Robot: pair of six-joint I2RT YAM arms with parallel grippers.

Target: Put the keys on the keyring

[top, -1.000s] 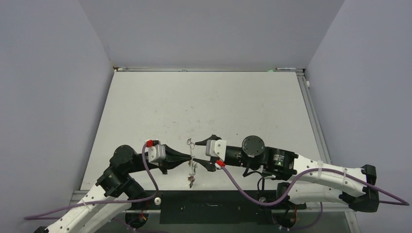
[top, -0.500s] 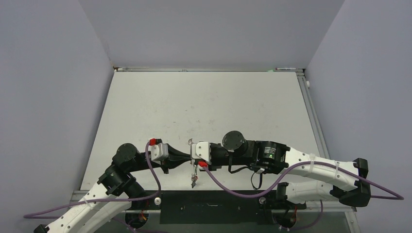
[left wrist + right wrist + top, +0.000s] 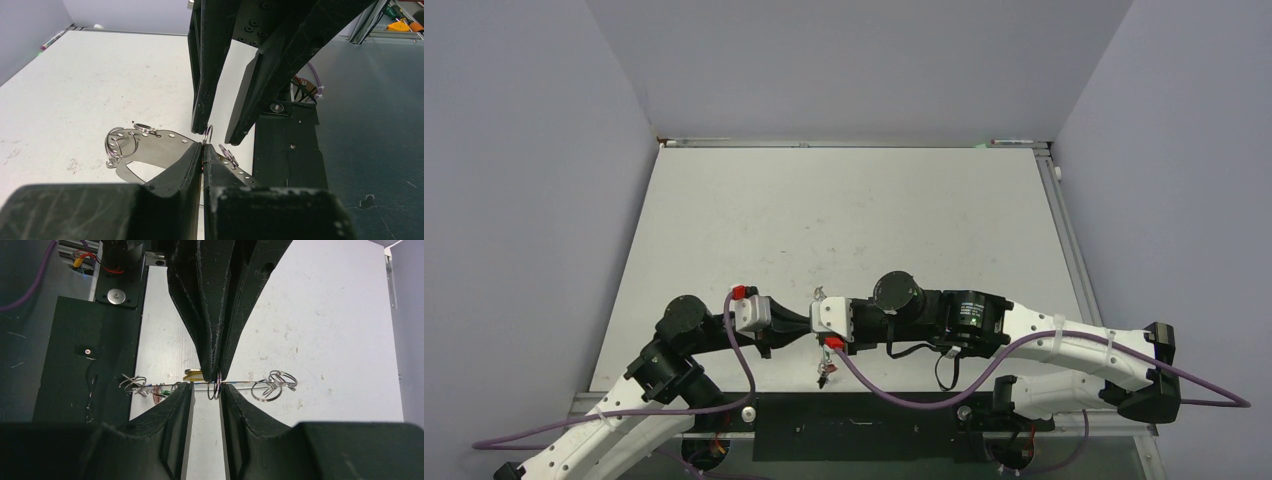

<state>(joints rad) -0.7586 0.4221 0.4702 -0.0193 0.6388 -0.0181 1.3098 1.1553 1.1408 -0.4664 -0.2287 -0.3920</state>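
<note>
The keyring (image 3: pixel 150 145) is a thin shiny metal band with small holes, held level above the table; the right wrist view shows it edge-on (image 3: pixel 245 384). My left gripper (image 3: pixel 202 147) is shut on the band, and a small split ring (image 3: pixel 214 389) hangs at its tips. My right gripper (image 3: pixel 206 390) faces it, jaws apart on either side of that ring without touching it. A yellow tag (image 3: pixel 192 374) and a green tag (image 3: pixel 162 389) show along the band. The keys (image 3: pixel 824 367) dangle below both grippers. More wire rings (image 3: pixel 272 385) cluster at the band's far end.
Both arms meet well above the white table (image 3: pixel 844 220), close to its near edge. The black base plate (image 3: pixel 854 428) lies just in front of that edge. Grey walls close in the left, right and far sides.
My right arm has come down and turned with its fingers at the left gripper's tips, and its jaws have narrowed. The left gripper has stayed put, still shut.
</note>
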